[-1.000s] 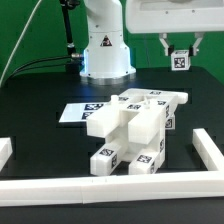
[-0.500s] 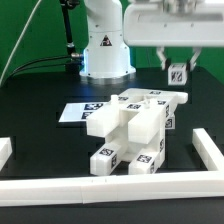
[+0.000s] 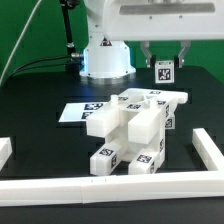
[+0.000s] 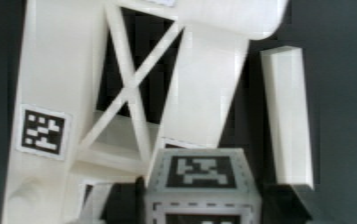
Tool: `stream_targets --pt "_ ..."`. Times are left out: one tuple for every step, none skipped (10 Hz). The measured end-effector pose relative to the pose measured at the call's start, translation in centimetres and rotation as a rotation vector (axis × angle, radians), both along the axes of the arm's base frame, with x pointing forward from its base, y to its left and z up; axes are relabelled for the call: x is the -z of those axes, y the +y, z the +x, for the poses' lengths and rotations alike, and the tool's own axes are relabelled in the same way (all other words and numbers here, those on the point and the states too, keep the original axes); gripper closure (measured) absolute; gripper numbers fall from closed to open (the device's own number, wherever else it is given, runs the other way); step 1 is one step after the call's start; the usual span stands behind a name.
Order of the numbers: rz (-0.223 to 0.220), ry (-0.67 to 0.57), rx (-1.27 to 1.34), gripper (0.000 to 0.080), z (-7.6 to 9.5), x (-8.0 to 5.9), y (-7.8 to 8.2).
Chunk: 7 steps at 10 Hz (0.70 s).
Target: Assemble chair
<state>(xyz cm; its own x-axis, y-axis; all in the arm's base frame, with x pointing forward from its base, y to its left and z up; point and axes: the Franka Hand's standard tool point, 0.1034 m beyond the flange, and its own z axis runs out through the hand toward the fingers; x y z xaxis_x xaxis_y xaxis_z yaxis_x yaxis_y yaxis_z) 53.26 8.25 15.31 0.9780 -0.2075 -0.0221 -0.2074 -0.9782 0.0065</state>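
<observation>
A small tagged cube (image 3: 163, 71) is clamped in the gripper (image 3: 163, 66), held aloft at 1 o'clock of the part-built chair (image 3: 133, 125), apart from it. The chair is set mid-table, marker board (image 3: 78, 113) just beside at 10 o'clock. The chair's cross-braced frame (image 4: 148, 75) is seen past the cube

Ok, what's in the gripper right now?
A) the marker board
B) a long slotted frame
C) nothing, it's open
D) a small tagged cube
D: the gripper is shut on a small tagged cube, which sits between its two fingers in the wrist view and hangs in the air higher than the chair parts.
</observation>
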Motion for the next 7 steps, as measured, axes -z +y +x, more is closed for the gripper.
stream_targets --pt "-0.001 0.002 0.001 0.0515 0.0 0.1 -0.1" --pt "-0.001 0.002 0.000 0.0515 0.0 0.1 0.0" --pt "-0.002 0.001 -0.003 0.0515 0.1 0.1 -0.2" --pt "-0.003 -0.017 -0.034 0.0515 1.3 -0.6 -1.0" --pt "-0.008 -0.032 -0.038 0.0515 2.5 -0.7 -1.7" --pt "-0.014 -0.026 -0.032 0.0515 2.6 0.0 -2.1" --pt "-0.018 -0.023 -0.025 0.0515 2.5 0.6 -2.0"
